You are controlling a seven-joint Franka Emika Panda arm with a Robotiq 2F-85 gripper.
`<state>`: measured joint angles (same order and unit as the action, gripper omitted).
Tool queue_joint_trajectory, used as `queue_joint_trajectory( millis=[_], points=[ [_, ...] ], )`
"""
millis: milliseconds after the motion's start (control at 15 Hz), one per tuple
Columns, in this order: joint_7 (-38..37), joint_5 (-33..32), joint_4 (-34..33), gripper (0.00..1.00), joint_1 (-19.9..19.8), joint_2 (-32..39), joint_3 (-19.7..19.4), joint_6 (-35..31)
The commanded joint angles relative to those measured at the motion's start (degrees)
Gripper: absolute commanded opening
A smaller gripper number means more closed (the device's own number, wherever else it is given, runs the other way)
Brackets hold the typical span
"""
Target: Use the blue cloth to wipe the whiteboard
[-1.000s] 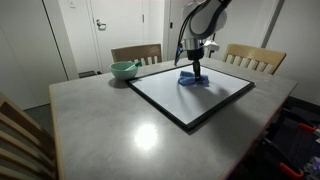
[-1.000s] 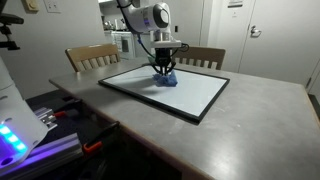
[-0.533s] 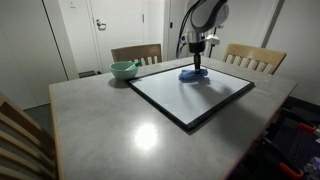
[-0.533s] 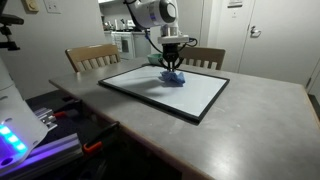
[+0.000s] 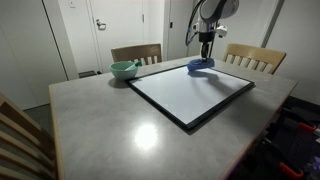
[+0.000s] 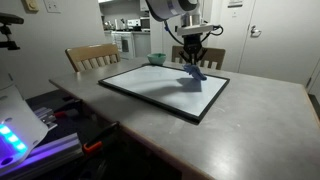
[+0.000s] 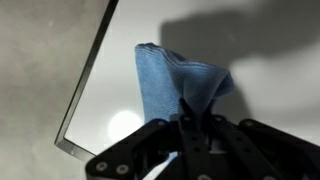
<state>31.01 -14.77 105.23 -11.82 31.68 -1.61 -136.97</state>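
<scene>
Blue cloth (image 7: 165,85) soft and matt, whiteboard (image 5: 190,95) smooth and glossy — table (image 5: 100,130) faintly shiny.

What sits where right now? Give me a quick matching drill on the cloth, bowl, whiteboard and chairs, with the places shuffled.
Things:
1. cloth
2. bowl
3. whiteboard
4. chairs

Places:
A. lying flat on the table
B. on the table, just off a corner of the whiteboard
C. pinched in the claw
D. tucked in at the table's far edge

Pairs: 1-C, 2-B, 3-A, 4-D
</scene>
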Motion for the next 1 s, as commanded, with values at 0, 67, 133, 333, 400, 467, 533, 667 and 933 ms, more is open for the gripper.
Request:
queue_joint_trajectory(
  millis=[0,67,133,333,400,467,533,667,933],
  points=[
    [-0.63,-0.06,-2.13,0.03,-1.06,1.72,-1.61,-3.38],
    [-0.59,-0.19,-2.74,0.03,-1.28,2.40,-1.98,-3.95],
    [-0.89,-0.74,-3.11,0.03,-1.18,2.88,-2.56,-4.54],
    [-0.66,0.44,-3.97,0.03,-1.91,4.60,-2.37,-4.87],
    [-1.23,0.86,-3.84,0.03,-2.07,5.03,-2.27,-5.12],
    [-1.71,1.43,-3.84,0.03,-2.35,5.51,-2.10,-5.39],
    [-2.60,2.23,-3.48,0.03,-2.69,5.85,-2.02,-5.85],
    [-4.32,3.73,-3.18,0.03,-3.30,6.70,-2.13,-7.58],
    [-9.73,3.96,-2.36,0.03,-3.45,7.77,-4.12,-12.40]
  ],
)
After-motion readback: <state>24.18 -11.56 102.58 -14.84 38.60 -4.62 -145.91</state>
